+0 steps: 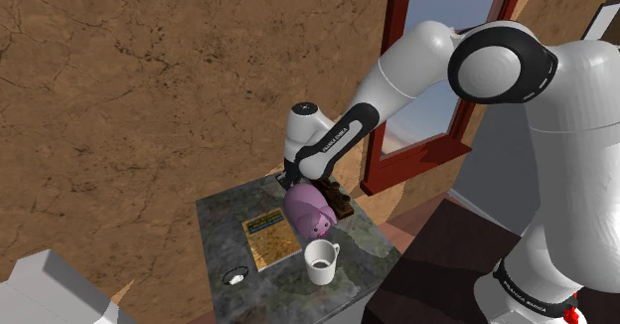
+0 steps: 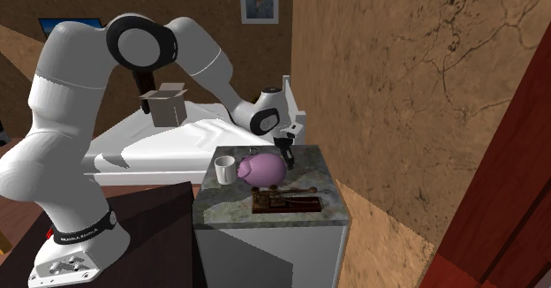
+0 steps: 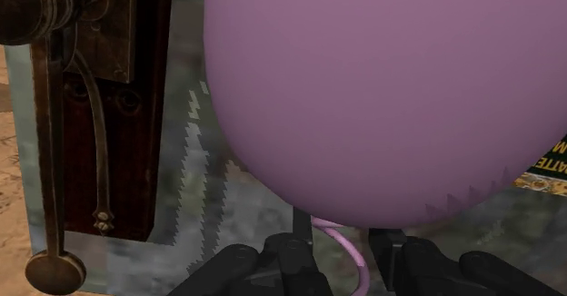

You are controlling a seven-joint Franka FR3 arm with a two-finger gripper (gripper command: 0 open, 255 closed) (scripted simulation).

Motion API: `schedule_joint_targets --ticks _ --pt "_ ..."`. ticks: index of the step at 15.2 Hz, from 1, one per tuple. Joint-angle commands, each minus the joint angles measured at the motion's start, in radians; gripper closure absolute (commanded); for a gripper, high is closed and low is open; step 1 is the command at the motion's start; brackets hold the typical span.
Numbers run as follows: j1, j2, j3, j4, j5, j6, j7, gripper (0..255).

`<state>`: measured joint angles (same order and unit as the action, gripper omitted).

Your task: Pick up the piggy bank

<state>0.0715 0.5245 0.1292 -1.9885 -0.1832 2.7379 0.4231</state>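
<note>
Two black fingers [image 3: 298, 258] are held apart just behind the pink piggy bank [image 3: 391, 94], its curled tail [image 3: 343, 244] lying between them (probably so the round body can be straddled). The bank is set on the mottled worktop [image 3: 245, 212], beside a white mug [image 1: 321, 260].

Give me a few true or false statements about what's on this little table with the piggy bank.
1. The piggy bank is pinkish purple. True.
2. The white mug lies on its side. False: the mug stands upright beside the piggy bank.
3. The gripper has its fingers pressed together. False: they stand apart, with the pig's curly tail between them.
4. A book lies flat on the table. True.
</note>
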Motion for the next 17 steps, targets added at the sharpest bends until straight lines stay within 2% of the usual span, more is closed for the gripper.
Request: schedule_joint_targets --ticks 1,7,17 --pt "0.000 0.001 0.000 0.000 0.000 0.001 0.000 255" --pt "0.000 0.002 0.000 0.003 0.000 -0.001 0.000 255" --pt "-0.019 -0.099 0.027 0.001 0.031 -0.100 -0.025 255"
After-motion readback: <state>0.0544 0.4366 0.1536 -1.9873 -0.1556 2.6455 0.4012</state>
